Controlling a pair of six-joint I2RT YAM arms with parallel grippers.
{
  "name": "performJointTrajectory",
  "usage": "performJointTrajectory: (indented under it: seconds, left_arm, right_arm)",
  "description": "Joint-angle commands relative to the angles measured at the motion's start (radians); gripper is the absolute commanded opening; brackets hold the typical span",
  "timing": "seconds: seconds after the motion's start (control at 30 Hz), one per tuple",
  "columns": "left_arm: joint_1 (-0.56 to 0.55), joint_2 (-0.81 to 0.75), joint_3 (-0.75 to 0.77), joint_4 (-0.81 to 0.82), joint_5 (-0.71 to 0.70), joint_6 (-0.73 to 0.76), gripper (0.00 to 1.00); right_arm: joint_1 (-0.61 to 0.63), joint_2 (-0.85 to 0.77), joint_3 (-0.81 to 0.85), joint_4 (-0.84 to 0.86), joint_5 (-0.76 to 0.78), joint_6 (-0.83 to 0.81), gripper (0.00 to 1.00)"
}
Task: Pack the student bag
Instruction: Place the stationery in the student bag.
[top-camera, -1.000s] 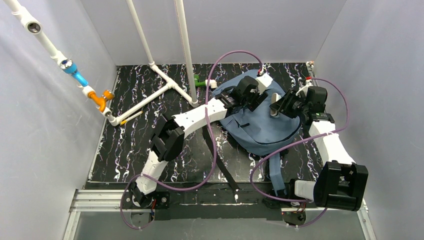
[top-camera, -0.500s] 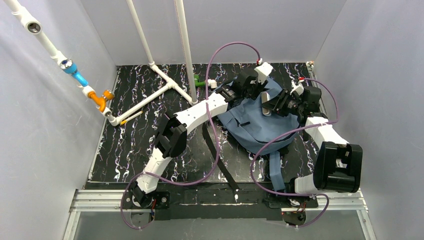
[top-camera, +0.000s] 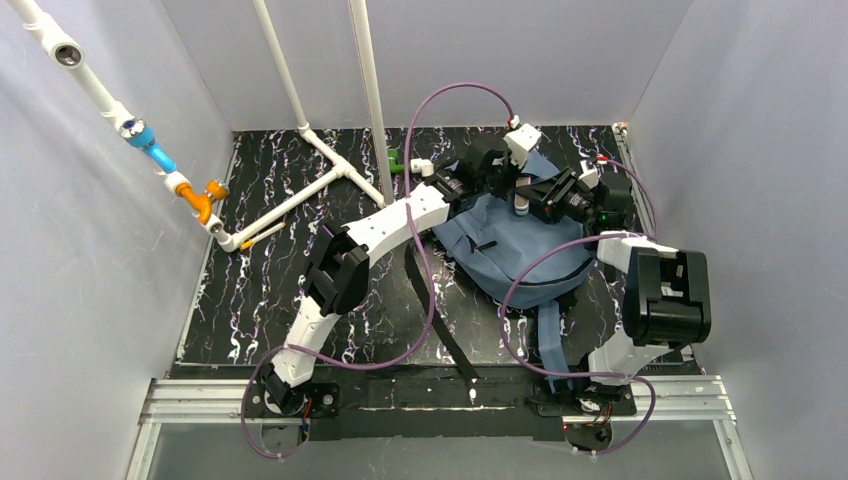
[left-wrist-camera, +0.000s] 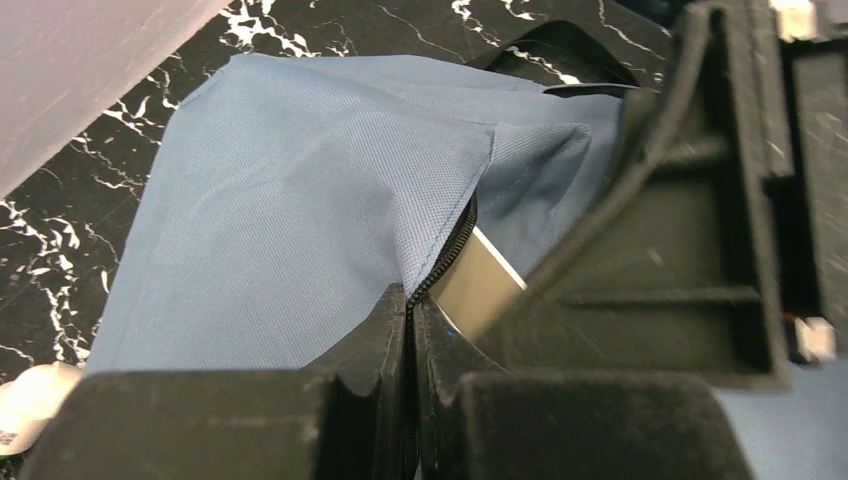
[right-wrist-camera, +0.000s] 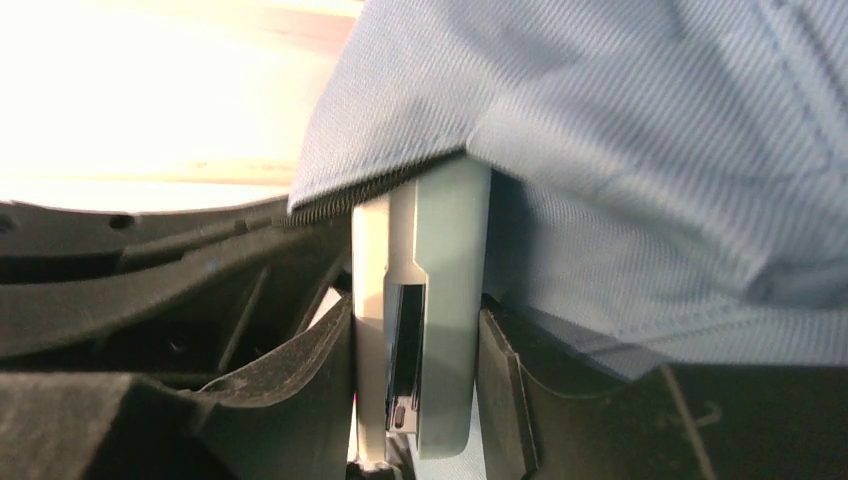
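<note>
The slate-blue student bag (top-camera: 510, 255) lies on the black marbled table at the back right. My left gripper (top-camera: 497, 178) is at its far upper edge, and in the left wrist view it (left-wrist-camera: 412, 300) is shut on the bag's zip edge (left-wrist-camera: 452, 245), lifting the fabric (left-wrist-camera: 300, 200). My right gripper (top-camera: 532, 200) is shut on a flat white-grey case (right-wrist-camera: 440, 260) held upright. The top of the case sits under the lifted zip edge of the bag (right-wrist-camera: 650, 150). In the left wrist view the case (left-wrist-camera: 478, 285) shows just behind the zip.
A white pipe frame (top-camera: 300, 190) with a green fitting (top-camera: 400, 160) and an orange valve (top-camera: 205, 195) fills the back left. Black bag straps (top-camera: 440, 320) trail toward the near edge. Purple cables loop over both arms. Grey walls close in on three sides.
My left gripper has gone from open to shut on the bag's zip edge. My right gripper has carried the case leftward to the bag's opening, its elbow rising.
</note>
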Motion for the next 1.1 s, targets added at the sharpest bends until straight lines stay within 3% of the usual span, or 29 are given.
performJointTrajectory:
  seconds: [0.0, 0.13, 0.23, 0.33, 0.47, 0.53, 0.83, 1.07]
  left_arm:
    - [-0.010, -0.171, -0.080, 0.087, 0.133, -0.097, 0.00]
    - [-0.010, -0.198, -0.133, 0.123, 0.150, -0.130, 0.00]
    - [-0.010, -0.206, -0.140, 0.123, 0.175, -0.146, 0.00]
    - [-0.010, -0.210, -0.141, 0.123, 0.191, -0.154, 0.00]
    - [-0.010, -0.213, -0.147, 0.112, 0.175, -0.145, 0.00]
    - [-0.009, -0.214, -0.152, 0.108, 0.157, -0.147, 0.00]
    - [0.001, -0.235, -0.195, 0.115, 0.136, -0.178, 0.00]
    - [0.005, -0.243, -0.213, 0.111, 0.142, -0.187, 0.00]
  right_arm:
    - [0.007, 0.092, -0.035, 0.535, 0.053, 0.413, 0.25]
    - [0.007, 0.177, -0.089, 0.742, 0.219, 0.608, 0.26]
    - [0.017, 0.217, -0.109, 0.786, 0.348, 0.651, 0.37]
    - [0.050, 0.213, -0.025, 0.657, 0.295, 0.531, 0.51]
    - [0.131, 0.119, 0.094, 0.139, 0.265, 0.181, 0.84]
    - [0.135, 0.056, 0.077, 0.036, 0.298, 0.083, 0.97]
    - [0.133, -0.107, 0.157, -0.437, 0.360, -0.325, 0.98]
    - [0.134, -0.173, 0.170, -0.570, 0.396, -0.618, 0.98]
